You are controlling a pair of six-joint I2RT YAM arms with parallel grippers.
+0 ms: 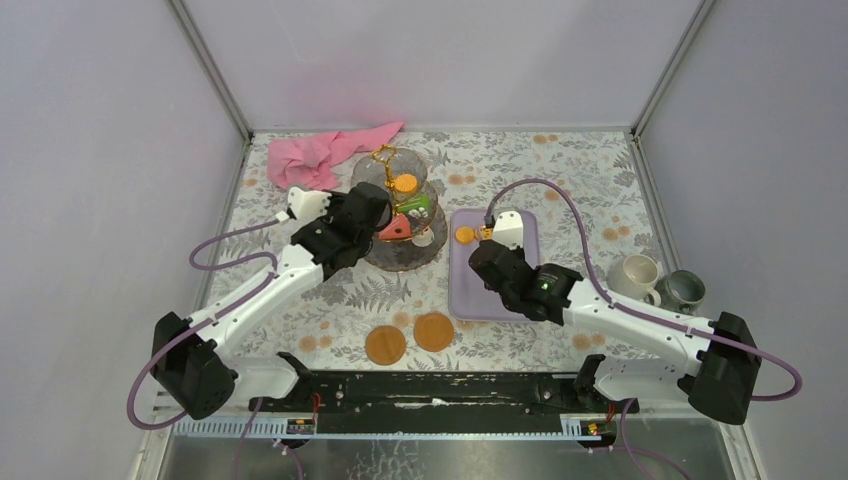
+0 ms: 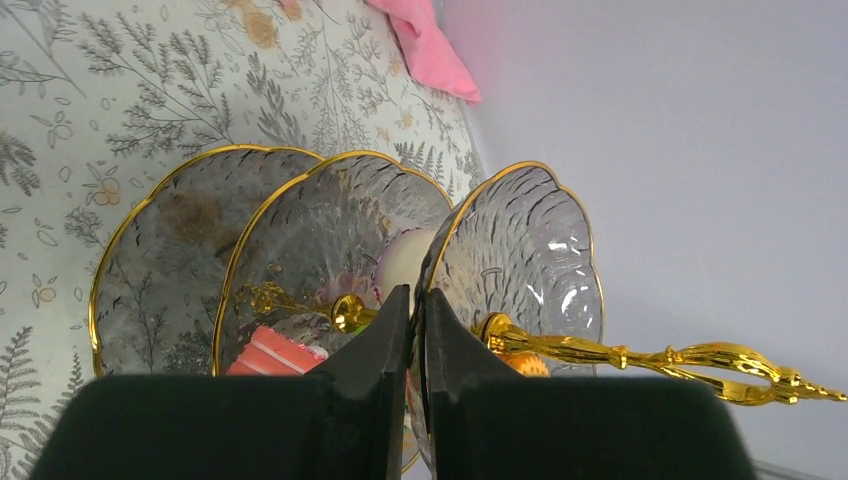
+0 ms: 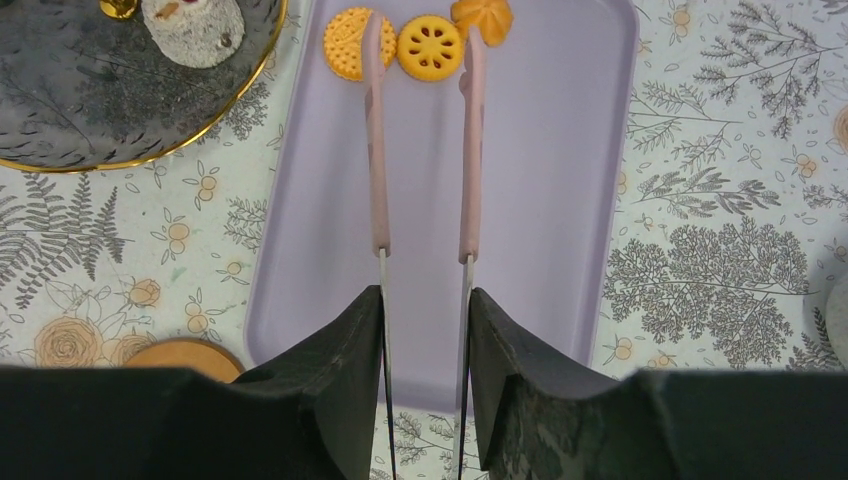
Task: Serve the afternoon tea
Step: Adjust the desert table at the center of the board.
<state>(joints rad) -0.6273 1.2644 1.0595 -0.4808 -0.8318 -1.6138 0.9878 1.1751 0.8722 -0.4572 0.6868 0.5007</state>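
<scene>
Surface: leaf-print tablecloth (image 1: 560,170), pink cloth (image 1: 320,155) at the far edge.
Room: plain lilac-grey walls (image 1: 100,150).
Stand: glass stand (image 1: 395,262) left of the lilac tray (image 3: 540,150).
Left: my left gripper (image 2: 413,295) is pinched shut on the rim of a tier of the stand.
Right: my right gripper (image 3: 425,295) clamps the pink tongs (image 3: 375,180), tips either side of an orange biscuit (image 3: 430,47).

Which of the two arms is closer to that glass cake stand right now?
Left. The left gripper is at the glass stand, jaws shut on a tier's rim. The right gripper is apart, over the lilac tray, holding pink tongs.
</scene>
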